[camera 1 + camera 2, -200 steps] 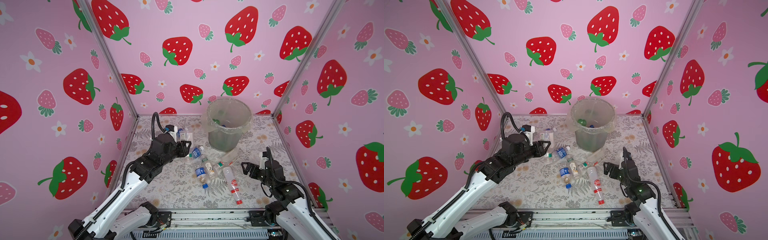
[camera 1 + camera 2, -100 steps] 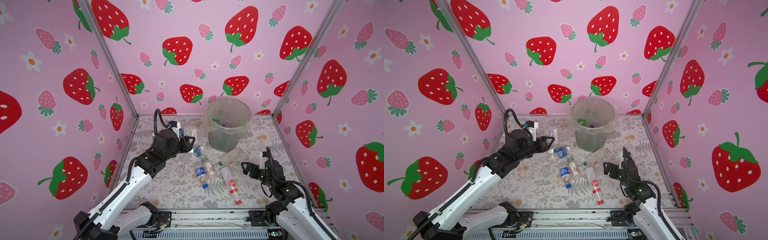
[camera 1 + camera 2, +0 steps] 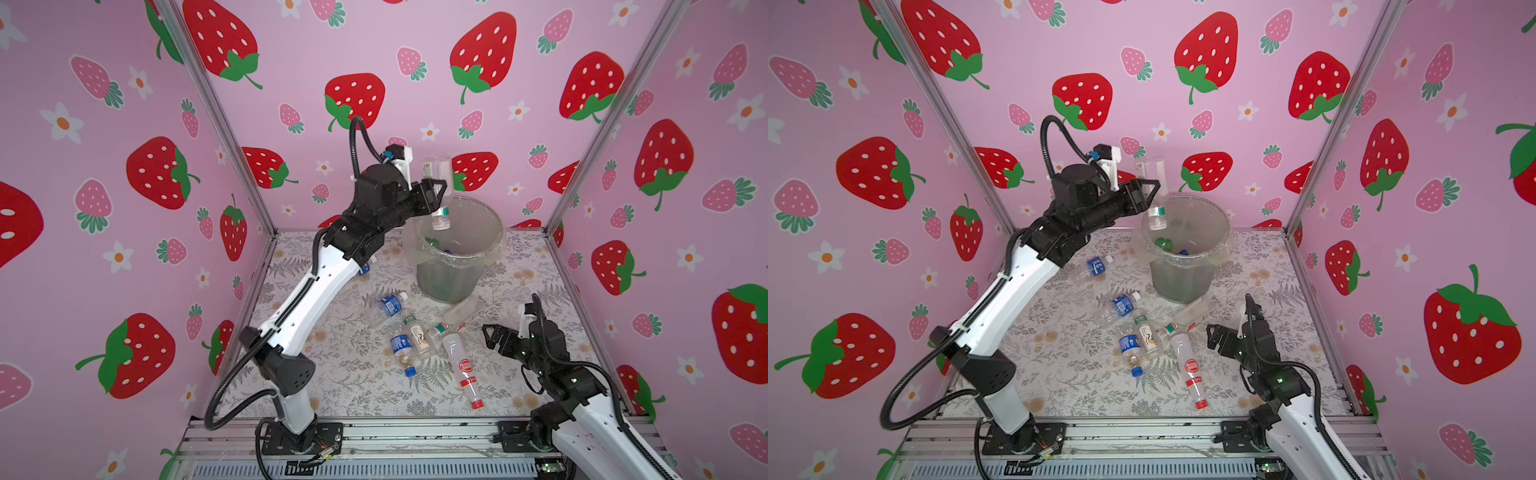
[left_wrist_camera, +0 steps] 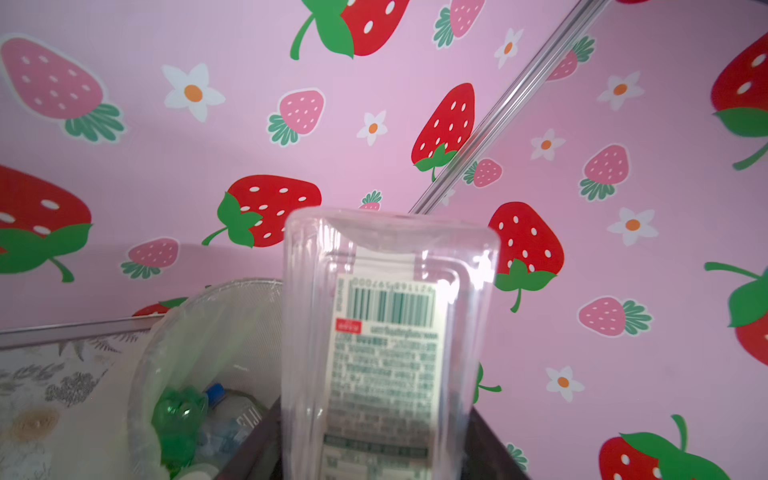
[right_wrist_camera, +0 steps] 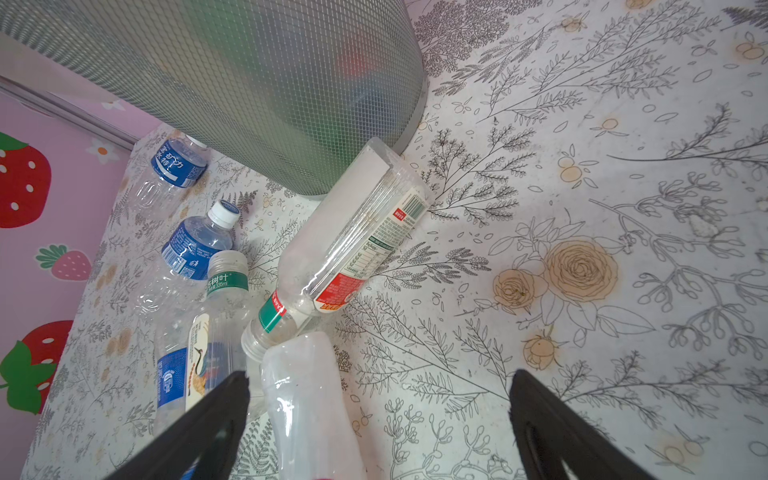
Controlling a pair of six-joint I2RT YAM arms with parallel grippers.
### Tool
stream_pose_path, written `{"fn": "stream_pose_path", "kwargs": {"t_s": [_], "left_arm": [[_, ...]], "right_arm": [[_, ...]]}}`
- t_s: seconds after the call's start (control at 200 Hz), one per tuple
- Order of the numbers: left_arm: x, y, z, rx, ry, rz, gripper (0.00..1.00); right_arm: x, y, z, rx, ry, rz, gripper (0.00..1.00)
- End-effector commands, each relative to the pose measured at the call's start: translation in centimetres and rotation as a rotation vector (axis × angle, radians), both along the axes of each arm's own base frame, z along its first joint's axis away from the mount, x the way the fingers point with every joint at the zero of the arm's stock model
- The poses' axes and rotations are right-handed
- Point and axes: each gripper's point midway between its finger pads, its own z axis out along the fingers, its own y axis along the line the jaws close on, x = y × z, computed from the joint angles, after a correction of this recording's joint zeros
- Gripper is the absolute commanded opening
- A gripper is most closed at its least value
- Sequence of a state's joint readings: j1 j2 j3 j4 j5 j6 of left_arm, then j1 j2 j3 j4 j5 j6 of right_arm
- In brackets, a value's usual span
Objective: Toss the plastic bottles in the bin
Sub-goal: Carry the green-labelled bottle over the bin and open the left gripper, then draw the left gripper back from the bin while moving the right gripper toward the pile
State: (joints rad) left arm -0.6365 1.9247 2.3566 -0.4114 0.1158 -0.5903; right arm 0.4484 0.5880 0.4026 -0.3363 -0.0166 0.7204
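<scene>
My left gripper (image 3: pixel 434 193) reaches over the grey mesh bin (image 3: pixel 457 274). A clear, flat-sided plastic bottle (image 3: pixel 436 166) hangs cap-down between its jaws above the bag-lined rim; clamped or loosened, I cannot tell. My right gripper (image 5: pixel 378 376) hovers, jaws wide apart, beside crinkled bottles (image 3: pixel 401 345) lying on the floral table (image 3: pixel 519 291).
</scene>
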Motion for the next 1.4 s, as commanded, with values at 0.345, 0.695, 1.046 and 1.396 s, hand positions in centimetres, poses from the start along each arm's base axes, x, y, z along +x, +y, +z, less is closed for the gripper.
{"fn": "stream_pose_path", "kwargs": {"t_s": [0.345,0.695,1.046,1.396], "left_arm": [[-1.6,3.0,-3.8,0.102,0.076,0.082,0.99],[-6.6,8.4,-8.6,0.252,0.121,0.112,0.99],[-9.4,15.7,-16.7,0.359,0.287,0.176,0.99],[-10.8,19.2,-24.9,0.335,0.489,0.153,0.99]], "right_arm": [[0.3,-0.2,1.5,0.031,-0.044,-0.021,0.99],[-0.1,-0.2,0.3,-0.011,-0.006,0.006,0.99],[-0.3,-0.1,-0.1,-0.021,0.004,0.019,0.99],[-0.5,0.8,-0.6,-0.020,0.028,0.071,0.99]]}}
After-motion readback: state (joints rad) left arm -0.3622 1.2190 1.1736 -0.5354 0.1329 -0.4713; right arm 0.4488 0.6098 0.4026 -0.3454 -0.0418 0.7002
